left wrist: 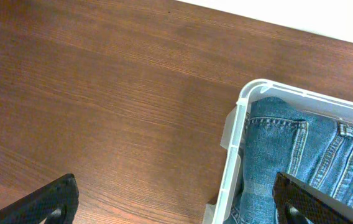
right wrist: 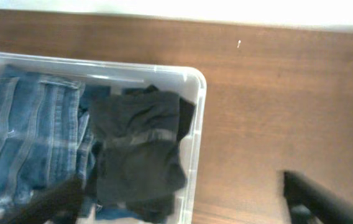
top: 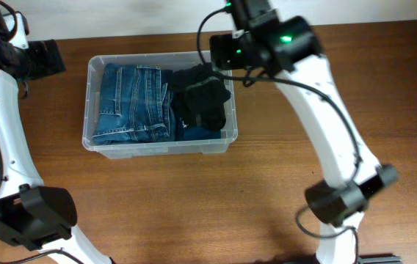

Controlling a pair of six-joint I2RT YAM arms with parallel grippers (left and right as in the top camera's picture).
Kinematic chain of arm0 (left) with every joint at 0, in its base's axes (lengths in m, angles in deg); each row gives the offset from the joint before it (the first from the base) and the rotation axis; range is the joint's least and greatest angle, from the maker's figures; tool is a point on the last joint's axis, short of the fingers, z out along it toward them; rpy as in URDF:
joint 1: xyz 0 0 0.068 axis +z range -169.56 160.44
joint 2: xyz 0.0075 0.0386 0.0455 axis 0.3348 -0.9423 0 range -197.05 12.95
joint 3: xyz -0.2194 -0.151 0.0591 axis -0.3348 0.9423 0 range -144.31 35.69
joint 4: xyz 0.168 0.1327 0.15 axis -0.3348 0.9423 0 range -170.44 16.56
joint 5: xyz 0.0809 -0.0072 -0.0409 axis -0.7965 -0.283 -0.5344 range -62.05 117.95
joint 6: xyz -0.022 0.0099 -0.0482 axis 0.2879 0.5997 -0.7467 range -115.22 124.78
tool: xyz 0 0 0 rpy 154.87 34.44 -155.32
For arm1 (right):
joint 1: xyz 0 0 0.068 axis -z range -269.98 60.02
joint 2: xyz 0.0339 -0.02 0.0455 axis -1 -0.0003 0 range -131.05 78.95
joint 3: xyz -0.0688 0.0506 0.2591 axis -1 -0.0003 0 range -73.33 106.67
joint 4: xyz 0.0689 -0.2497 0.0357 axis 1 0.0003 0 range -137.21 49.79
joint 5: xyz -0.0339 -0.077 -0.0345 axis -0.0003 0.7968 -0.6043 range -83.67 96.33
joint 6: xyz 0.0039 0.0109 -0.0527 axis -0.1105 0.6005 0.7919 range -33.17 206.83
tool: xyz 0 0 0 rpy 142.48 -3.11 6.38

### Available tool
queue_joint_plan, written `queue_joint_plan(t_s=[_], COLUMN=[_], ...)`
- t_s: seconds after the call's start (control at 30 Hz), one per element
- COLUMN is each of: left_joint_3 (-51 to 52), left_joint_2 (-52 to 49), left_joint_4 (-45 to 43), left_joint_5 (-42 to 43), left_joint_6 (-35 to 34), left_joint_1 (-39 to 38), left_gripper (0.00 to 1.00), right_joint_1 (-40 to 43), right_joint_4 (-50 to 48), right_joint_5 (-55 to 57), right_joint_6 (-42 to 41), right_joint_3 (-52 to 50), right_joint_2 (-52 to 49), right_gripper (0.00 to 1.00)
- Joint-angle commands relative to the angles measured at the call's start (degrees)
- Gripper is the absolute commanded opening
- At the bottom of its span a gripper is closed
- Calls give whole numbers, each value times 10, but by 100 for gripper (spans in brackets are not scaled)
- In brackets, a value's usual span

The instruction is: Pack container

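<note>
Both tools spread wide and empty at either end of a packed clear bin.

The right tool (right wrist: pixel 186 205) hangs wide apart, gripping nothing, near the right end of the large rectangular clear plastic container (top: pixel 161 150), above a crumpled black cloth garment (right wrist: pixel 139 149). The left tool (left wrist: pixel 176 208), equally wide and empty, hovers over the brown wooden tabletop (left wrist: pixel 102 93) beside the container's left end. Folded blue denim jeans (top: pixel 131 103) fill the container's left part, touching the black garment. The container sits near the tabletop's back edge, left of centre.
</note>
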Motion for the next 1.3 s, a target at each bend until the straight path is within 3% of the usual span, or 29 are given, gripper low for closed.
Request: queue_joint_plan(t_s=[0.0,0.33,0.43,0.73,0.83,0.93,1.13,1.27], left_joint_3=[2,2,2,2,2,2,2,2], left_joint_2=[-2,-2,-2,-2,-2,-2,-2,-2], left_joint_4=[0,0,0,0,0,0,0,0], left_joint_5=[-4,-4,-4,-4,-4,-4,-4,-4], left_joint_6=[9,9,9,9,9,9,9,9], left_joint_1=[3,3,3,3,3,3,3,3], left_gripper=[99,99,99,99,99,99,99,99], right_joint_1=[4,4,4,7,37,107,189,236], right_joint_4=[41,224,223,221,191,105,-119,-253], right_joint_5=[7,3,15,102,101,85,-7,-78], right_joint_6=[4,7,65,66,66,67,161,169], right_joint_3=[15,14,13,-12,-67,-186,-478,-669], right_joint_2=[70,192,232,385,435,516,695,806], right_gripper=[98,98,98,98,99,98,98,98])
